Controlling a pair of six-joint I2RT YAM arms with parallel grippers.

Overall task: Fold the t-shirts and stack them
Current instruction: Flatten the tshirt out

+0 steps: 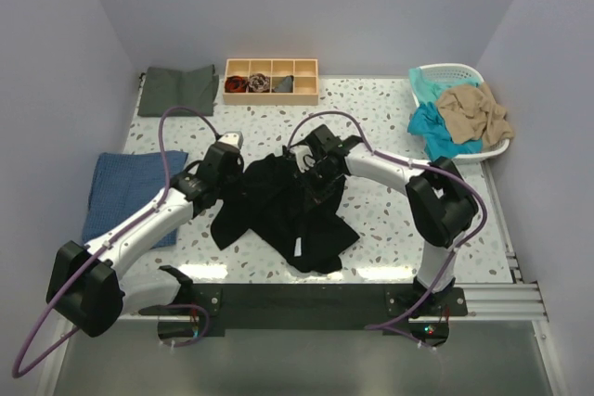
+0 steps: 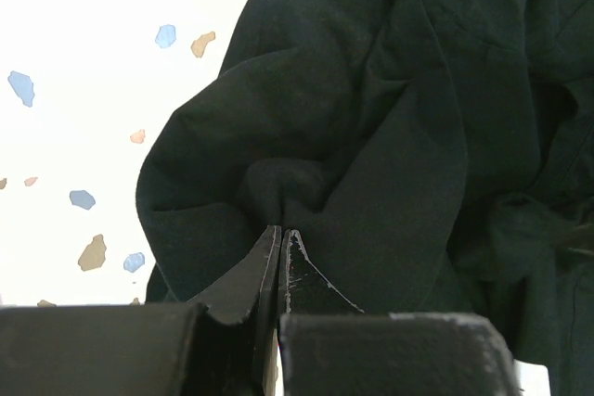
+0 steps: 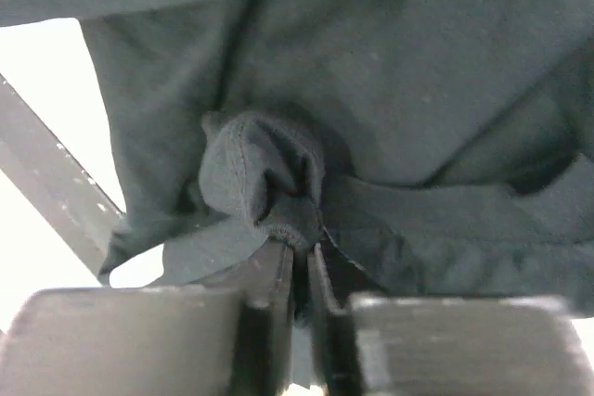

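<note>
A large black t-shirt (image 1: 288, 215) lies crumpled in the middle of the table, its small white tag (image 1: 297, 248) near the front. My left gripper (image 1: 246, 172) is shut on the shirt's left upper edge; in the left wrist view its jaws (image 2: 281, 229) meet on a pucker of the black cloth (image 2: 390, 136). My right gripper (image 1: 308, 166) pinches the shirt's upper right part. In the right wrist view it (image 3: 302, 246) is shut on a rolled hem of the cloth (image 3: 418, 90). A folded dark grey-green t-shirt (image 1: 176, 90) lies at the back left.
A folded blue shirt (image 1: 130, 194) lies at the left edge. A white basket (image 1: 497, 150) at the back right holds teal (image 1: 432, 127) and tan (image 1: 473, 110) t-shirts. A wooden compartment box (image 1: 271, 69) with small dark-red and grey bundles stands at the back.
</note>
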